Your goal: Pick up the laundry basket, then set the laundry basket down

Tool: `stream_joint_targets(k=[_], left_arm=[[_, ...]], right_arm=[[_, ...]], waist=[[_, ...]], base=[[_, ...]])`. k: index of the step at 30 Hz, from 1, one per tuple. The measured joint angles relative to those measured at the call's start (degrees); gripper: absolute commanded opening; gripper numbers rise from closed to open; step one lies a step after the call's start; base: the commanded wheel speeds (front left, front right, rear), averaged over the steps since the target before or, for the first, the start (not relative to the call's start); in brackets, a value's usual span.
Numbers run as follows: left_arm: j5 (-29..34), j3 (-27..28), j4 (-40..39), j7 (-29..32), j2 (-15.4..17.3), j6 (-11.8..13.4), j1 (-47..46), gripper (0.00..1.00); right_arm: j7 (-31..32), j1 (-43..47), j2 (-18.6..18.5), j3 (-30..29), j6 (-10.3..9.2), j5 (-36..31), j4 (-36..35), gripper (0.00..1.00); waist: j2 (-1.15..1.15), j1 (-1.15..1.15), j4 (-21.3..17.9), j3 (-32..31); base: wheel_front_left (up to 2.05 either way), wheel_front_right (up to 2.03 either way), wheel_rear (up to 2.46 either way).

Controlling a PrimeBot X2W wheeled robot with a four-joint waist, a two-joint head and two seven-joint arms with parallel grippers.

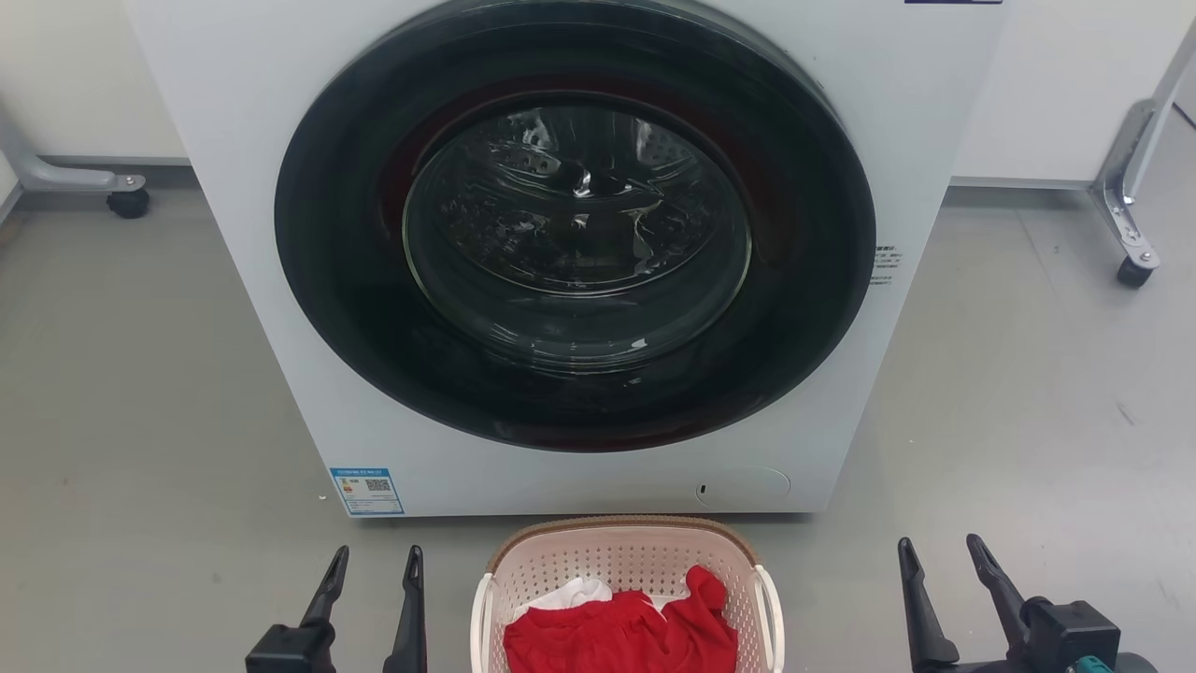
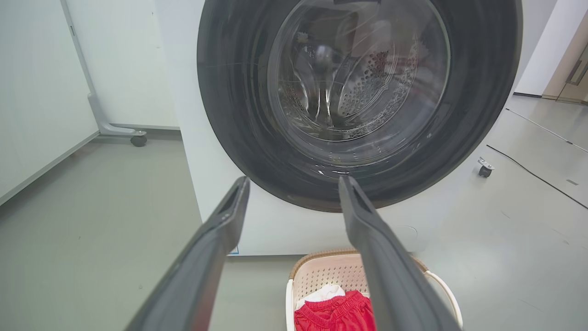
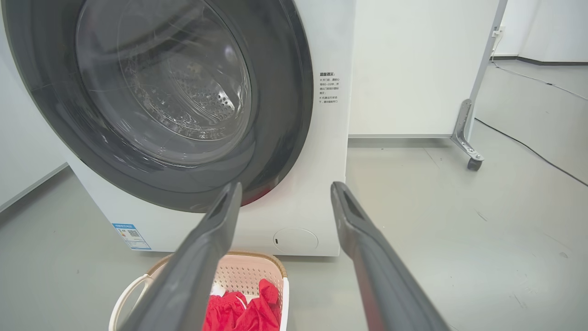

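Both tools sit lowest in my head view: the left pincer [image 1: 377, 553] and the right pincer [image 1: 938, 542], each with its two dark fingers spread and nothing between them. Ahead of me stands a white washing machine [image 1: 234, 140], its round dark-rimmed door [image 1: 575, 224] closed, with the steel drum visible through the glass. Grey floor [image 1: 112, 374] runs to either side of it. The laundry basket [image 1: 617, 561] rests on that floor just in front of the machine's base. It lies between my two pincers and apart from both, its brown woven-look rim facing up. A red garment [image 1: 617, 636] is heaped inside it over a white cloth [image 1: 575, 591]. A blue label [image 1: 367, 491] marks the machine's lower left corner. A black caster [image 1: 128, 203] stands by the far wall.
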Motion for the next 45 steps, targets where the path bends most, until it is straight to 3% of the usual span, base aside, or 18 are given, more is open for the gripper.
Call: stream_joint_targets(k=[25, 45], left_arm=[[0.0, 0.2, 1.1, 0.0, -0.4, 0.0, 0.0, 1.0], [0.1, 0.5, -0.1, 0.0, -0.5, -0.6, -2.7, 1.0]], right_arm=[[0.0, 0.2, 0.1, -0.9, 0.03, -0.4, 0.1, 1.0], [0.0, -1.5, 0.3, -2.6, 0.02, -1.9, -2.2, 1.0]], waist=[[0.0, 0.01, 0.1, 0.9], [0.0, 0.01, -0.8, 9.4]], base=[[0.0, 0.0, 0.0], [0.0, 0.0, 0.0]])
